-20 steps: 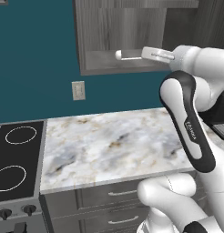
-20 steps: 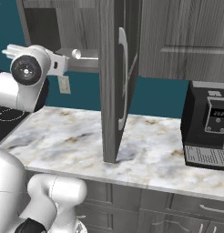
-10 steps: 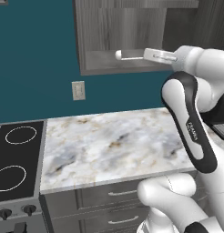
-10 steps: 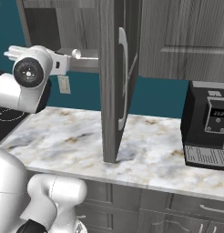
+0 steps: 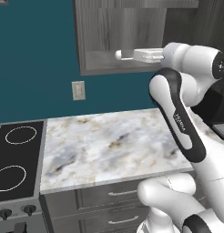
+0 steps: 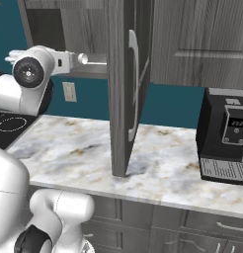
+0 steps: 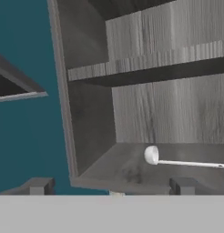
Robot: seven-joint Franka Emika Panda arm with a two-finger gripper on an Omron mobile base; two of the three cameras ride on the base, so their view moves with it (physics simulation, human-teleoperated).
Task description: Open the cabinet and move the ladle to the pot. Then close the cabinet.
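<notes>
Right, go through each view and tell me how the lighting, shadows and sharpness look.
Left base view: even, flat light, crisp edges, no glare on the marble counter. Right base view: equally sharp; the open cabinet door casts no visible shadow on the counter. Hand view: softer and slightly blurred, the cabinet interior dim under the shelf, the pale ladle standing out brightly.

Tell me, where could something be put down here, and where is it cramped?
The marble counter lies bare between stove and open cabinet door. Past the door, the coffee machine crowds it. The bottom cabinet shelf holds a ladle.
</notes>
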